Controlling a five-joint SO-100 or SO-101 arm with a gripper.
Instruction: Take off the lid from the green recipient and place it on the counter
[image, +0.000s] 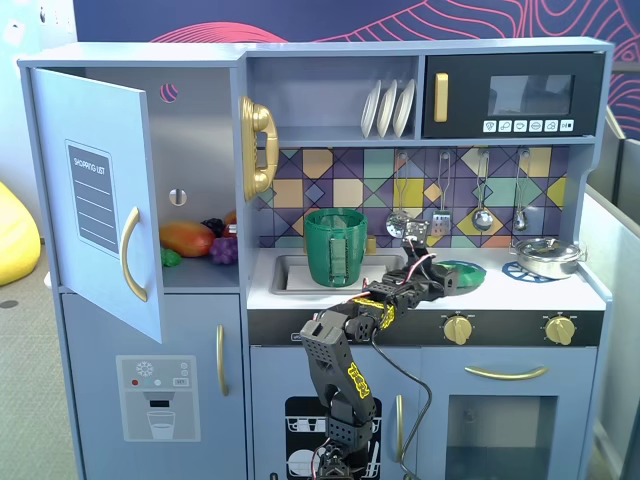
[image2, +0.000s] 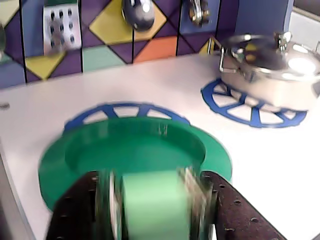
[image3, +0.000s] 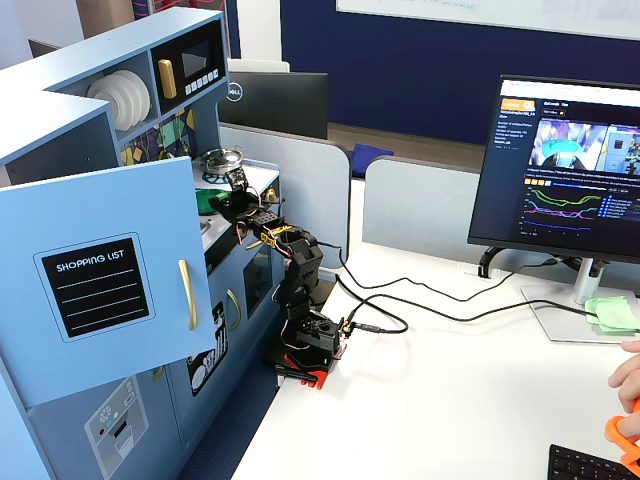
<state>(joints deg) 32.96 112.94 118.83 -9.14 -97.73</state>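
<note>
One risk I see: my gripper (image2: 150, 210), seemingly pinching the lid (image2: 135, 150) by its blurred handle over the counter (image2: 45, 105), could drag it toward the silver pan (image2: 275, 70).

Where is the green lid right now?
In the wrist view, the lid sits on the counter over a blue burner ring, held by the claw, left of the silver pan.

Green lid (image2: 135, 150) flat on counter (image2: 150, 85), recipient (image: 335, 246) uncovered
</note>
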